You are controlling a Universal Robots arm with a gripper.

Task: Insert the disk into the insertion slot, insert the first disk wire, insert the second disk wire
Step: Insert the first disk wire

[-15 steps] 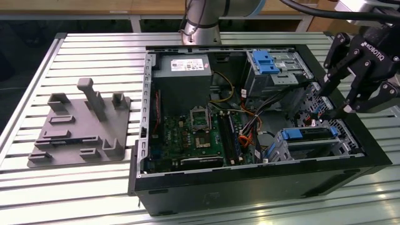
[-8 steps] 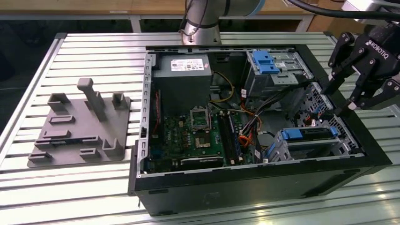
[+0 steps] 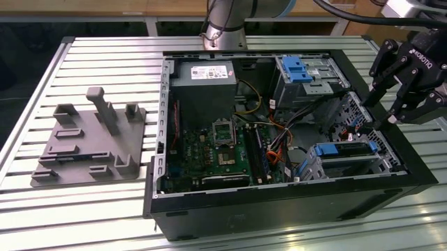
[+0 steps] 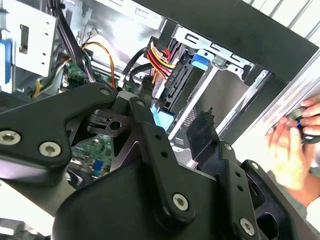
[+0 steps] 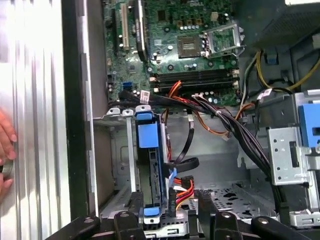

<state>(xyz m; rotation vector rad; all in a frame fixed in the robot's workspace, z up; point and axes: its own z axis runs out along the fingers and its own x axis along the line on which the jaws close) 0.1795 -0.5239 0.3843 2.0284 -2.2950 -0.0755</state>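
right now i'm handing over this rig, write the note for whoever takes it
Gripper: fingers open, holding nothing, above the black computer case's edge on the exterior view's right.
Flat hard drive in its bright blue plastic frame: sits inside the low perforated sheet-metal cage.
Done: disk insertion, by the look of it.
Left: red-and-yellow wire bundle and black cable reach the drive's end; whether either is plugged cannot be told.
A person's hands are close beside the case.

disk [image 3: 347, 148]: 1 | insertion slot [image 3: 353, 166]: 1 | hand [image 4: 287, 150]: 2 (a person's)
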